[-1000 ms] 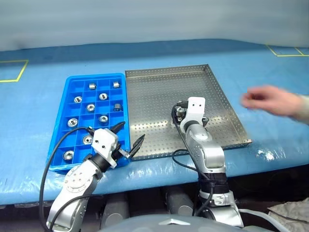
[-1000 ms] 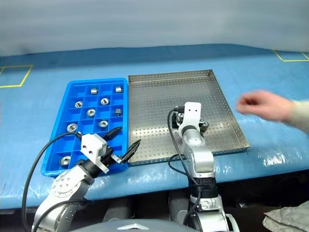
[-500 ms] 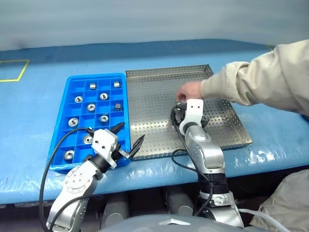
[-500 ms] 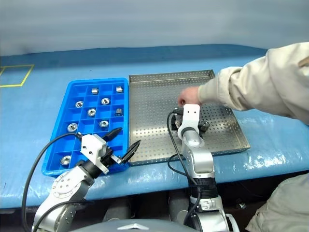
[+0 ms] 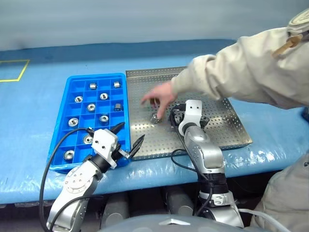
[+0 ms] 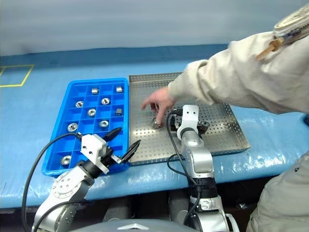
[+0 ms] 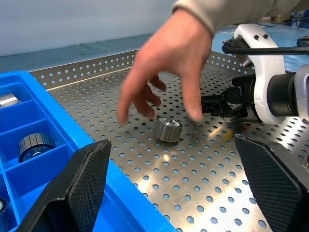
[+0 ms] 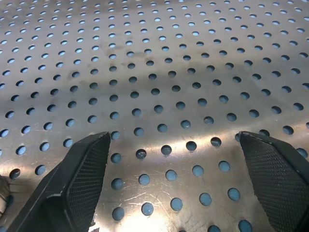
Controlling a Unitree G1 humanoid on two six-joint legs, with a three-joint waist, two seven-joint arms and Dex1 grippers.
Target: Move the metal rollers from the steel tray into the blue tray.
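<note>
A single metal roller (image 7: 167, 129) stands on its end on the steel tray (image 5: 222, 130), centre frame, under a person's hand (image 5: 158, 96). The right gripper (image 8: 178, 145), jaws released, sits just right of it, nearer than the left gripper (image 5: 129, 136), also released, by the blue tray (image 5: 60, 125).

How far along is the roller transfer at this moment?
Mostly done: about ten metal rollers already sit in compartments of the blue tray. Nothing is in hand: the left hand and right hand are both open and empty. Left: one roller lies on the steel tray, just under a person's hand.
</note>
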